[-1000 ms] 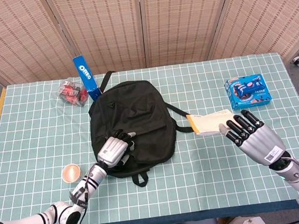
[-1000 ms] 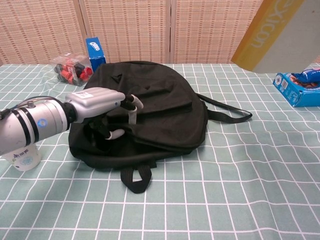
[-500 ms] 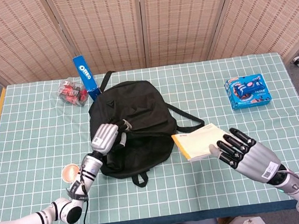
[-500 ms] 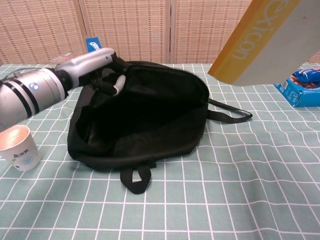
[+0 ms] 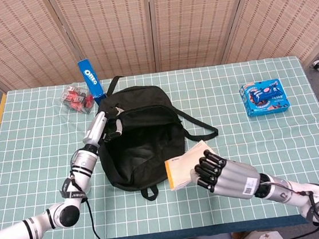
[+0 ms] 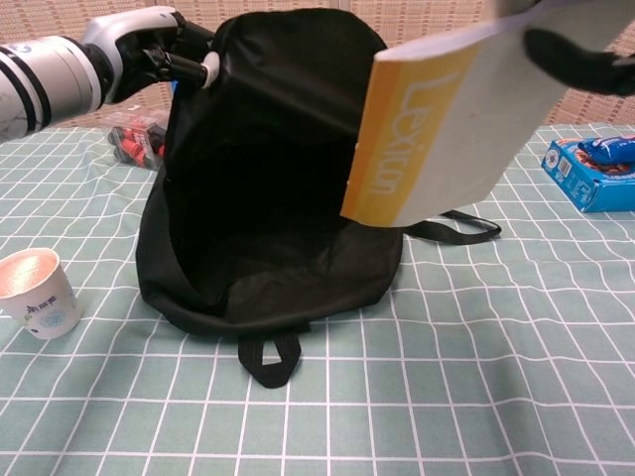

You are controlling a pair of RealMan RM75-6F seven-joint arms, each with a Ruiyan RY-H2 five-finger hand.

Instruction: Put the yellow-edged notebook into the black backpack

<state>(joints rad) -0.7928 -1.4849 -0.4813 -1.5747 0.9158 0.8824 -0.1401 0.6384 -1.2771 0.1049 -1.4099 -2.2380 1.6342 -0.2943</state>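
Note:
The black backpack lies mid-table with its mouth held wide toward me. My left hand grips the upper flap near the zipper and holds it lifted. My right hand holds the yellow-edged notebook in the air just in front of the opening, yellow spine toward the bag. In the chest view only dark fingertips of the right hand show on the notebook's cover.
A paper cup stands left of the backpack. A blue Oreo box and a bag of red snacks sit behind it. A blue cookie package lies at the right. The backpack strap trails rightward.
My left hand has lifted the flap higher and farther back, opening the backpack wide. My right hand has carried the notebook left and lower, up to the opening.

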